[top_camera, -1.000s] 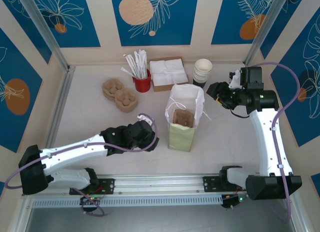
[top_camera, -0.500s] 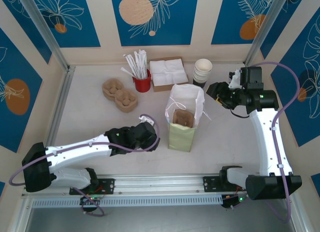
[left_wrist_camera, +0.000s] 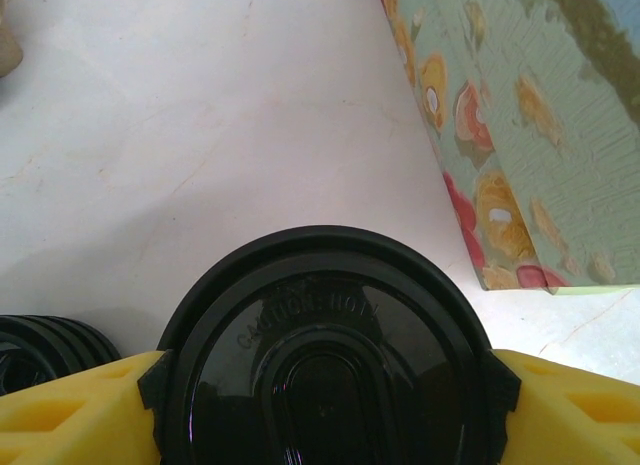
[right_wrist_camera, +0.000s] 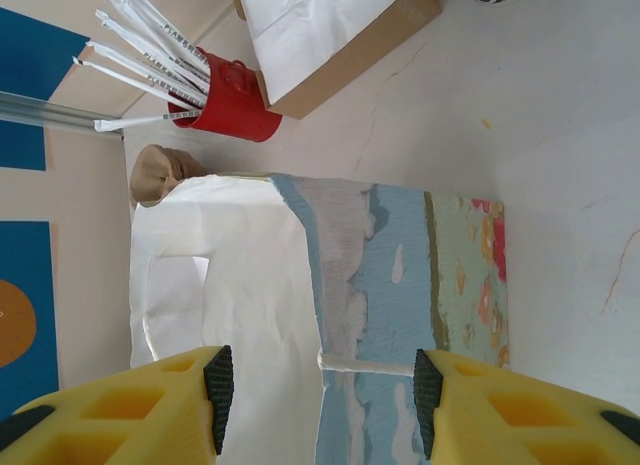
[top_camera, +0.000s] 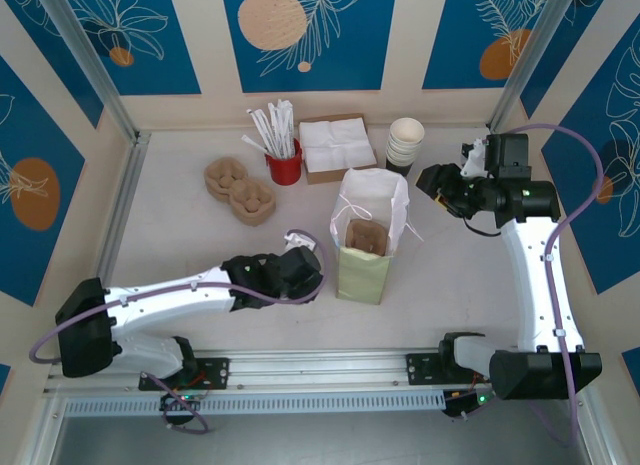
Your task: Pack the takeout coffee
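- Top external view: the table [top_camera: 180,235] carries an open paper bag [top_camera: 362,270] standing upright near its middle. The bag's mouth faces up and a brown pulp tray [top_camera: 366,235] sits inside.
- Reaching low across the near side of the table, the left arm [top_camera: 170,297] brings the left gripper [top_camera: 303,272] just beside the bag's left face. This arm is much the nearer to the cup; the right arm works from the bag's far side.
- Near the bag's upper right corner hangs the right gripper [right_wrist_camera: 322,385], its fingers spread and pinching nothing. The bag's white lining shows beyond them.
- Directly beneath the left wrist, the takeout coffee [left_wrist_camera: 325,360] stands upright on the table, long axis vertical and black lid facing the camera. The yellow fingers [left_wrist_camera: 75,415] press against the lid's rim on both sides, so the cup looks gripped across its width.
- From the cup, the bag lies to the right, just beside it, with its mouth well above the lid. I judge the cup must rise straight up before it crosses over the rim.
- A black ribbed piece [left_wrist_camera: 40,350] lies just beside the cup on its left.
- Against a second ago, the left gripper has slid rightward toward the bag and its jaws have drawn in. The right arm has barely shifted, and the bag has not moved.
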